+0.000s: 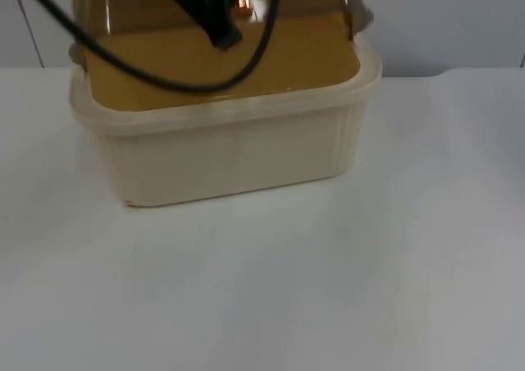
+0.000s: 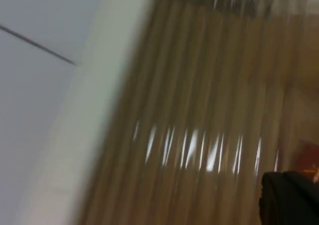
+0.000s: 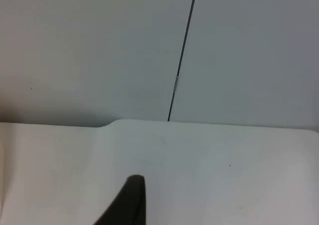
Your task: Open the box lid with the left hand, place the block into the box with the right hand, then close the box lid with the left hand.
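A cream plastic box [image 1: 230,153] stands at the back of the table, against the wall. Its amber see-through lid [image 1: 303,55] is raised off the front of the opening; how far it is lifted cannot be made out. My left gripper [image 1: 223,34] hangs at the lid's edge, close to it. In the left wrist view the ribbed amber lid [image 2: 199,110] and the cream rim [image 2: 84,135] streak past one black fingertip [image 2: 289,200]. A small orange-red spot [image 1: 242,8] shows beside the gripper; I cannot tell whether it is the block. One right fingertip [image 3: 129,200] stands above bare table.
White table top [image 1: 271,289] stretches in front of and to both sides of the box. The grey partition wall [image 3: 99,51] with a dark vertical seam [image 3: 182,56] closes off the table's far edge.
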Available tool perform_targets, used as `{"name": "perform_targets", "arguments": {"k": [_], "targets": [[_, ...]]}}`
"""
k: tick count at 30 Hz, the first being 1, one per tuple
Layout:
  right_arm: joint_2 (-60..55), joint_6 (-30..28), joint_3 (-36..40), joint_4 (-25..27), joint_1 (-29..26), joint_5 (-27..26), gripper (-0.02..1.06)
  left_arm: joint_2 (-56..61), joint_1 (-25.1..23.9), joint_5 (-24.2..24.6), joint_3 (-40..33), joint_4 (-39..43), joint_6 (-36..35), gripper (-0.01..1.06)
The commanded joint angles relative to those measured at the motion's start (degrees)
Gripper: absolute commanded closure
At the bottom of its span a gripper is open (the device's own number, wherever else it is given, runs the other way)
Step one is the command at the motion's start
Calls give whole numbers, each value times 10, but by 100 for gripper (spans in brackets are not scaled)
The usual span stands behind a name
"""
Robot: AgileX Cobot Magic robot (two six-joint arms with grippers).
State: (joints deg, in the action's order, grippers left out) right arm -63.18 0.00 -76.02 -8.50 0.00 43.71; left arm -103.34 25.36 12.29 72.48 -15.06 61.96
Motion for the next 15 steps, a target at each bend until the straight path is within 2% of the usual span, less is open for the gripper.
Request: {"name": "perform_targets", "arguments": {"k": [1,5,10,13,14,15], "targets": [[6,7,-3,-2,-2,2,-1,12,7,-29,-42,6,-8,105],[6,6,-3,-2,-2,4,-1,26,14,-77,-103,-18,-10,105],[6,6,-3,0,-2,5,-1,60,16,-68,-133,-79,-10,105],[6,6,-3,0,-2,5,-1,114,16,-44,-133,-218,-14,105],[6,6,-3,0,-2,5,-1,114,16,-44,-133,-218,-14,105],[6,6,-3,0,-2,5,-1,131,16,-29,-133,-269,-14,105]]}}
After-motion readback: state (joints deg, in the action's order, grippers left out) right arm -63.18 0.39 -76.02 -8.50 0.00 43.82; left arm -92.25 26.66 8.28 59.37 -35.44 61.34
